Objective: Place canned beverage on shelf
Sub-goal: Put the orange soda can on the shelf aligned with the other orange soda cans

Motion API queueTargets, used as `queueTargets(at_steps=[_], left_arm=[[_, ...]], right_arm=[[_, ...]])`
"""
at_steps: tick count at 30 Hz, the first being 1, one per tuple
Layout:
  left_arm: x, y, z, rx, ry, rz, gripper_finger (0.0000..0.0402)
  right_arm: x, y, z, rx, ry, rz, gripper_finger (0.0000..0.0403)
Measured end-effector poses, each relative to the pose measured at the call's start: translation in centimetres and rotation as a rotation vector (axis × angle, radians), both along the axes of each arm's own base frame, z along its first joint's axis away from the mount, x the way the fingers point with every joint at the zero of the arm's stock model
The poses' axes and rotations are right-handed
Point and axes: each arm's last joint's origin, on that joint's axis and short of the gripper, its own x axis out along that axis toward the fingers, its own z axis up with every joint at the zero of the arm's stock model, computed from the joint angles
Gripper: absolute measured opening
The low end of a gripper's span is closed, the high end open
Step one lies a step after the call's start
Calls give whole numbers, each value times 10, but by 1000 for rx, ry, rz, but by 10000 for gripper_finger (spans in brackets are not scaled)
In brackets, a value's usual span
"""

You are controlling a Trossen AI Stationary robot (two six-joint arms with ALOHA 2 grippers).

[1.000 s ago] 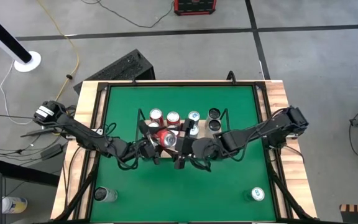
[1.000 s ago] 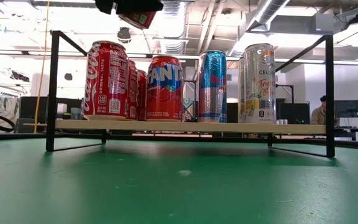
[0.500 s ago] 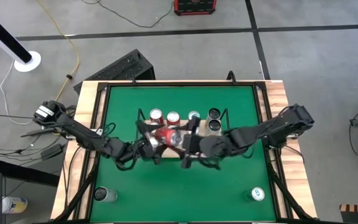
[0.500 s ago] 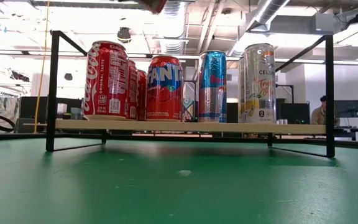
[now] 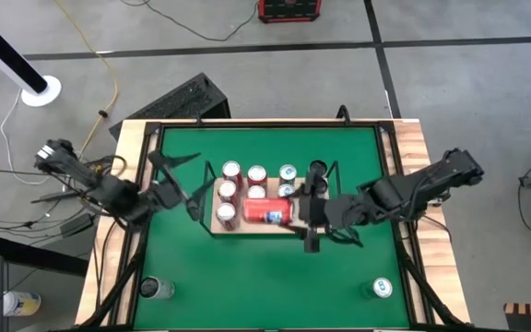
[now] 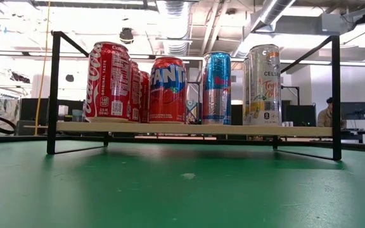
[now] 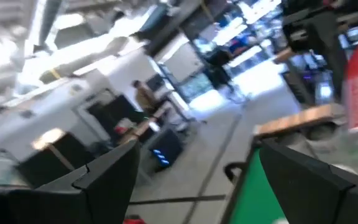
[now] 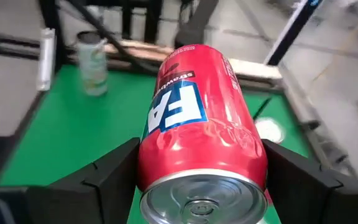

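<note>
- We see the red can (image 5: 270,215) now in the right gripper (image 5: 304,215) alone. A second ago both grippers met on it over the front of the shelf (image 6: 265,130).
- The left gripper (image 5: 184,184) has let go and drawn back toward the left edge of the bench (image 5: 192,267). Its fingers are spread and nothing is between them.
- The right gripper is clenched on the can's sides. The can lies on its side, above the front edge of the shelf near the middle.
- The can was in the top of the low view a second ago. It no longer shows there, so it is held clear above the cans already standing on the shelf.
- We read this as a finished hand-over. The can is not yet placed, and we judge it must be turned upright and lowered into free space at the shelf's front.
- In the right wrist view the held can shows big white letters "FA". A small word beside them looks like "strawberry".
- On the shelf, the low view shows a Coca-Cola can (image 6: 108,82) marked "Original Taste". Next to it is a red Fanta can (image 6: 168,88).
- Beside those stand a blue can (image 6: 216,87) we cannot read and a pale Celsius can (image 6: 263,85).
- Two more cans wait on the bench, one at the front-left corner (image 5: 155,289) and one at the front-right corner (image 5: 381,289).
</note>
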Motion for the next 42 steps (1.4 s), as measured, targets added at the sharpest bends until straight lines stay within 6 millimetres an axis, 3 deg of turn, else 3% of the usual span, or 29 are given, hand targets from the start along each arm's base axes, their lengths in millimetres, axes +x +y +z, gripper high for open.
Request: queueTargets(at_steps=[7,11,17,27,31,35,42], left_arm=[[-45,34,4,-168,-47,-94,319],[-70,57,4,-304,-126,-131,319],[-97,76,-1,-454,-204,-230,320],[-87,79,-22,-474,-142,-197,320],[-86,78,-22,-480,-140,-227,320],[-86,78,-20,-481,-160,-243,320],[-86,78,-22,-480,-147,-240,320]], right_arm=[[-3,5,-4,44,66,106,317],[12,16,-26,56,178,238,317],[46,16,-51,22,367,209,317],[93,9,-80,-22,805,102,317],[109,5,-96,-57,928,85,317],[114,4,-108,-96,1064,63,317],[118,2,-112,-104,1091,101,317]])
